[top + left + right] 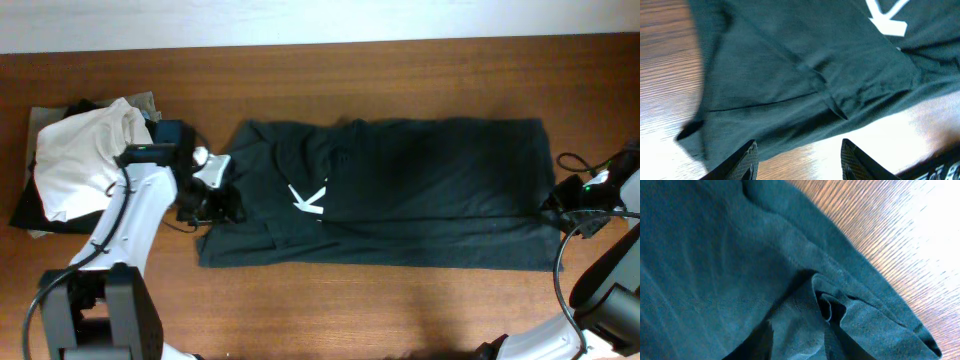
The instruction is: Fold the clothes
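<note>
Bunched T-shirt (830, 305) hides right claw (557, 200) (grip unreadable); left claw (799, 146) spread.

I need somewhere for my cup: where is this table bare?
Bare table runs as a strip beyond the shirt, and another in front of it, along the near edge. The left end is crowded by the pile and the left claw; the right claw sits at the shirt's right edge.

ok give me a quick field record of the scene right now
garment: dark T-shirt spread along the table, one layer folded over, white letters mostly covered
left gripper: open, at the shirt's left end
right gripper: at the shirt's right edge, state unclear
side pile: white shirt on darker garments, far left
</note>
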Action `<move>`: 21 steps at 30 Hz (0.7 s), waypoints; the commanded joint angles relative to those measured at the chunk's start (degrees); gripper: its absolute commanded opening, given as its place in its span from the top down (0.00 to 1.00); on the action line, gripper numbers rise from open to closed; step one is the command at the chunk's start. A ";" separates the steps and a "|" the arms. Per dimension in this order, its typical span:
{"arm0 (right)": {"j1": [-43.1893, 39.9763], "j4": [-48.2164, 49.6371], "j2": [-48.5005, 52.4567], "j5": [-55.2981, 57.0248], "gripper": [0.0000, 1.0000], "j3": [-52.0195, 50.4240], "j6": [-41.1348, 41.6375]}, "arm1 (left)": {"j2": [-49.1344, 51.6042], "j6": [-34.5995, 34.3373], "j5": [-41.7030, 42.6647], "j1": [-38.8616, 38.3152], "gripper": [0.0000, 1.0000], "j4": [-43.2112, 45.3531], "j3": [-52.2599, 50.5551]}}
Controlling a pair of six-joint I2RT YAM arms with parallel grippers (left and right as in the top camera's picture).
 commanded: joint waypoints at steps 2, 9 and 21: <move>0.79 -2.60 0.92 4.04 0.66 -1.18 1.53 | -1.09 1.92 -1.07 -5.27 0.47 1.90 0.70; 0.70 -1.05 1.03 7.45 0.71 -4.33 3.54 | -1.09 1.95 -1.16 -6.29 0.46 2.56 0.70; 0.70 -0.28 -0.83 -0.33 0.96 4.96 4.37 | -0.70 3.69 -2.49 -11.96 0.39 5.03 0.68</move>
